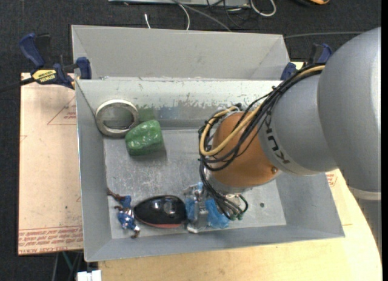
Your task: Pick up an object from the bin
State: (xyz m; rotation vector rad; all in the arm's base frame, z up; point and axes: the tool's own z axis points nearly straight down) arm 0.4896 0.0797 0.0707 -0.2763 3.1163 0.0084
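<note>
The jaws are low by the front wall of the bin (91,171), beside a black oval thing (160,210); open or closed, I cannot tell.

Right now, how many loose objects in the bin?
5: ring back left, green lump beside it, black oval at the front, small blue toy front left, blue crumpled thing at the jaws. More may be hidden under the gripper.
</note>
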